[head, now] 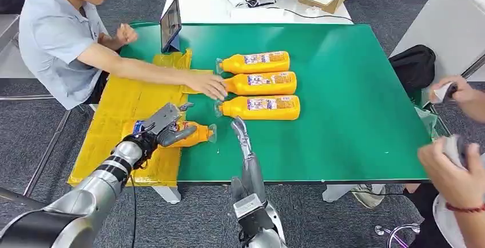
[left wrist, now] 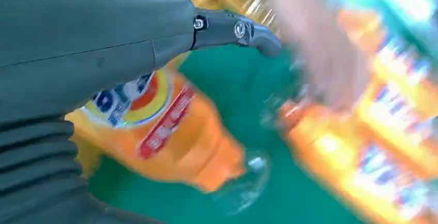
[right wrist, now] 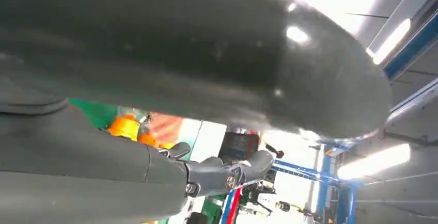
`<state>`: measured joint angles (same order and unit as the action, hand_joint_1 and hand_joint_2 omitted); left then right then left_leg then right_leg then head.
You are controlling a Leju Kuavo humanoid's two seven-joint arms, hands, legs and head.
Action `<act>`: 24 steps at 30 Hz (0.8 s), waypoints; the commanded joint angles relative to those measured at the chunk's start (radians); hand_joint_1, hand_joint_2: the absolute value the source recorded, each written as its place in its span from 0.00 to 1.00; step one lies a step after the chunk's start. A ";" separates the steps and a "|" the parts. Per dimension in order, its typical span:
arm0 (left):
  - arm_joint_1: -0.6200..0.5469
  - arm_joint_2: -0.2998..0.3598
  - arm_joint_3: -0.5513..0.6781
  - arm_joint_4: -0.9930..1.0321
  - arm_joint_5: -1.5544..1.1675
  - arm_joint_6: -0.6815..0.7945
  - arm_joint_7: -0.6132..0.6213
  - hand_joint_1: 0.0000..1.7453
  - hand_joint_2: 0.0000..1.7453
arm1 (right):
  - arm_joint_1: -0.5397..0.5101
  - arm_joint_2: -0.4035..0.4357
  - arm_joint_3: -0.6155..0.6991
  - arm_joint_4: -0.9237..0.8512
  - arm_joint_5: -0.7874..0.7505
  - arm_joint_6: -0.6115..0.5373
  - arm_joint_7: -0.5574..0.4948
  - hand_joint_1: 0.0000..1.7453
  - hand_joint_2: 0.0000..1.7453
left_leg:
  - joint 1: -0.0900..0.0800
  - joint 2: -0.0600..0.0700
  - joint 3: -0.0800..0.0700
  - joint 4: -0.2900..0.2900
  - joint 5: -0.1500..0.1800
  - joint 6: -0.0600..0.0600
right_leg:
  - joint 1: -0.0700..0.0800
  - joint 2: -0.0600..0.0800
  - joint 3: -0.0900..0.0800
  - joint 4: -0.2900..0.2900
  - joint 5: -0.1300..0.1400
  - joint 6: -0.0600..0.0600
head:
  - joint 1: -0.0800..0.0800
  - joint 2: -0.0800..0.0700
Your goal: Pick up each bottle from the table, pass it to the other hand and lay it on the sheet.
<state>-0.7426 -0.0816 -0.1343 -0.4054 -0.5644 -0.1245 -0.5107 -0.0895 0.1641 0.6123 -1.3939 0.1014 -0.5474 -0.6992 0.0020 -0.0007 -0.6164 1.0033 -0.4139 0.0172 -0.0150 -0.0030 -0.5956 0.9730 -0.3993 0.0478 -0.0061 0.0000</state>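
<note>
My left hand [head: 163,127] grips an orange bottle [head: 194,134] at the yellow sheet's [head: 117,116] three-o'clock edge; my right hand [head: 241,135] hovers empty, fingers extended.

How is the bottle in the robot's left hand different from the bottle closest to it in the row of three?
The held bottle is gripped by the left hand; the nearest row bottle lies free, with no hand on it. The held bottle is at the edge of the yellow sheet, partly over it; the row bottle rests on the green table. The row bottle shows its whole label; the hand hides part of the held bottle's. Both are orange, with clear caps pointing different ways.
</note>
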 commanded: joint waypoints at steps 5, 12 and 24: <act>0.081 -0.071 0.122 -0.225 0.172 0.134 -0.103 0.00 1.00 | -0.087 -0.050 0.007 0.182 0.097 -0.061 0.001 0.00 0.00 | 0.000 0.000 0.001 0.000 -0.001 0.000 | 0.000 0.000 0.002 -0.001 -0.001 -0.001 | 0.000 0.000; 0.626 -0.160 0.032 -1.000 0.598 0.293 -0.066 0.00 1.00 | -0.205 -0.134 -0.231 0.432 0.550 -0.046 0.215 0.00 1.00 | 0.000 0.006 0.012 -0.003 -0.005 0.000 | 0.000 0.006 0.011 -0.005 -0.002 -0.002 | 0.000 0.000; 0.900 -0.141 0.036 -1.300 0.525 0.468 -0.136 0.00 1.00 | -0.208 -0.227 -0.435 0.484 0.795 0.032 0.395 0.00 1.00 | -0.001 0.001 0.004 0.001 -0.007 0.000 | -0.001 0.002 0.005 -0.001 -0.006 0.001 | 0.000 0.000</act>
<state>0.0035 -0.2266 -0.0816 -1.4689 0.0026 0.3228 -0.6409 -0.2335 -0.0168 0.3280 -1.0544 0.8346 -0.5509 -0.3529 0.0001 -0.0027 -0.6194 1.0035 -0.4166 0.0186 -0.0168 -0.0033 -0.5973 0.9717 -0.4016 0.0508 -0.0061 0.0000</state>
